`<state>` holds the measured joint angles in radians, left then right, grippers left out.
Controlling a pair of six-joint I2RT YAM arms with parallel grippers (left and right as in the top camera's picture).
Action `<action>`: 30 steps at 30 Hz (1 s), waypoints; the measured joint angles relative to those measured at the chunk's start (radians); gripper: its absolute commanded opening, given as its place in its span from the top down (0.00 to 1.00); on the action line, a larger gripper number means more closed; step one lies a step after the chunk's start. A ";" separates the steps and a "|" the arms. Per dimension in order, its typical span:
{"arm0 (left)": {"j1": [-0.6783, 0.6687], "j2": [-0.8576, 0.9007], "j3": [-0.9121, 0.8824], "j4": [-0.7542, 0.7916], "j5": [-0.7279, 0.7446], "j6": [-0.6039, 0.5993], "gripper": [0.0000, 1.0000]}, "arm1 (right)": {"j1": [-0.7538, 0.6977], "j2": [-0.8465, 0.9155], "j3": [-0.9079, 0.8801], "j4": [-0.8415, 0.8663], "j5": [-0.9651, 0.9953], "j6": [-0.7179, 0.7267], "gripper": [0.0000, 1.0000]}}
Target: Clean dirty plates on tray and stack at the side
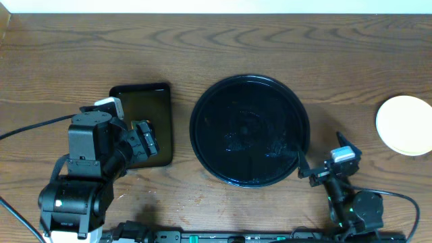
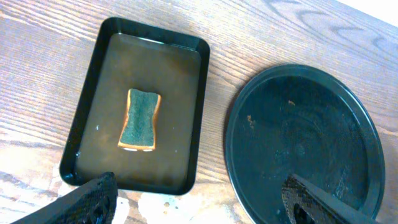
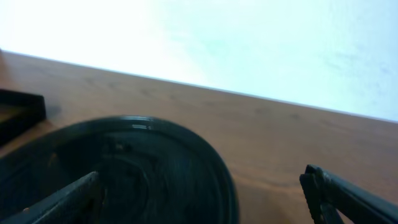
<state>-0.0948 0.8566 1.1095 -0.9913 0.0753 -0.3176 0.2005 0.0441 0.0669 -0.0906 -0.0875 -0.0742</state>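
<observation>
- I have the left pincer [image 2: 200,182] released. Its two fingers [image 2: 93,199] sit wide apart at the bottom corners of the left wrist view, with nothing between them.
- It hangs above the near end of the rectangular black tray [image 2: 87,112], which lies just left of the round black tray [image 1: 202,101] without touching it.
- The rectangular tray holds shallow brownish water [image 2: 168,81]. A sponge [image 2: 140,119] lies flat near its middle, green scouring face up over a yellow body.
- My right pincer [image 3: 200,174] is also released, its fingers spread to either side of the right wrist view and gripping nothing. It sits well above the tabletop [image 1: 216,40], at the round tray's near right rim and pointing across it.
- The round tray is at the middle of the tabletop. Its glossy floor looks streaked and wet, with a couple of tiny orange specks visible from the left wrist.
- A pale yellow plate [image 1: 405,125] rests on the tabletop at the far right edge of the overhead view, well apart from the round tray.
- I cannot tell whether other plates lie beneath it.
</observation>
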 measured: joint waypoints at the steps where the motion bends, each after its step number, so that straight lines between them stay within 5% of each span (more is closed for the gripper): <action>1: 0.000 0.000 0.000 0.000 0.000 0.000 0.14 | 0.000 -0.016 -0.031 0.026 -0.010 0.000 0.01; 30: 0.000 0.000 0.000 0.000 0.000 0.000 0.14 | 0.000 -0.032 -0.060 0.032 -0.036 0.000 0.01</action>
<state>-0.0948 0.8566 1.1095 -0.9909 0.0750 -0.3176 0.2005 0.0124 0.0067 -0.0586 -0.1234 -0.0742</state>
